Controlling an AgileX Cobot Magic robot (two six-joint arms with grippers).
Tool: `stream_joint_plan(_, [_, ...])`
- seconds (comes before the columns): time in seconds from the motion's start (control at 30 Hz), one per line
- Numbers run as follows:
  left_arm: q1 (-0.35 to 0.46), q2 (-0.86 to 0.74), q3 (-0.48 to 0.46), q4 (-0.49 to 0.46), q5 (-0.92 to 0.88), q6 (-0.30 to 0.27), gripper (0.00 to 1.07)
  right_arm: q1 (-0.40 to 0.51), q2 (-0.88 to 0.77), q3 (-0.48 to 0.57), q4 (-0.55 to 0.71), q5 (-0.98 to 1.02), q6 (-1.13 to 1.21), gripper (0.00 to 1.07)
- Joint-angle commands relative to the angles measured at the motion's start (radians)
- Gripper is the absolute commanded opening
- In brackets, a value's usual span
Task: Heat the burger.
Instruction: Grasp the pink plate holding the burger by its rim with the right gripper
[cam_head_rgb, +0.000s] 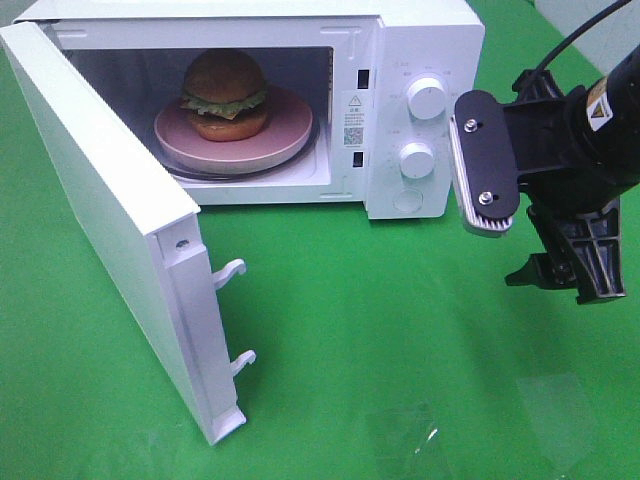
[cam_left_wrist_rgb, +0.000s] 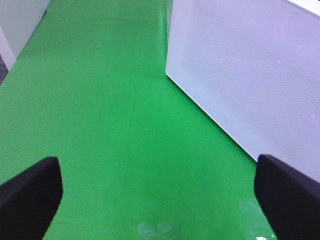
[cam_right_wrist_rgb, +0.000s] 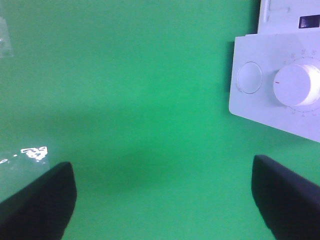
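Inside the microwave (cam_head_rgb: 440, 40) at eleven o'clock, burger (cam_head_rgb: 225, 92) on pink plate (cam_head_rgb: 290, 130); at three o'clock, right gripper (cam_right_wrist_rgb: 162, 200) spread wide and empty, left gripper (cam_left_wrist_rgb: 160, 195) equally agape.

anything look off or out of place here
Nothing spilled or damaged. The burger sits upright on the pink plate inside the microwave. Only oddities: the door hangs wide open, and a crinkled clear film lies on the green cloth in front.
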Motion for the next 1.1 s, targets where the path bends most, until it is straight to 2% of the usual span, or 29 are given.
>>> stream_joint_plan(0.03, [0.004,-0.016,0.001,-0.006,-0.014,0.0,0.98,0.03,0.013,-0.011,-0.043,-0.005,0.038,0.91])
stream_joint_plan(0.17, [0.004,-0.016,0.001,-0.006,-0.014,0.0,0.98,0.069,0.057,-0.041,-0.095,-0.005,0.085,0.91])
stream_joint_plan(0.23, [0.004,-0.016,0.001,-0.006,-0.014,0.0,0.98,0.109,0.106,-0.089,-0.132,-0.008,0.121,0.9])
stream_joint_plan(0.33, [0.004,-0.016,0.001,-0.006,-0.014,0.0,0.98,0.117,0.118,-0.105,-0.138,-0.01,0.127,0.9])
stream_joint_plan(0.6, [0.004,-0.016,0.001,-0.006,-0.014,0.0,0.98,0.181,0.232,-0.235,-0.183,-0.025,0.158,0.9])
stream_joint_plan(1.1, [0.004,-0.016,0.001,-0.006,-0.014,0.0,0.98,0.195,0.357,-0.359,-0.173,-0.129,0.165,0.89])
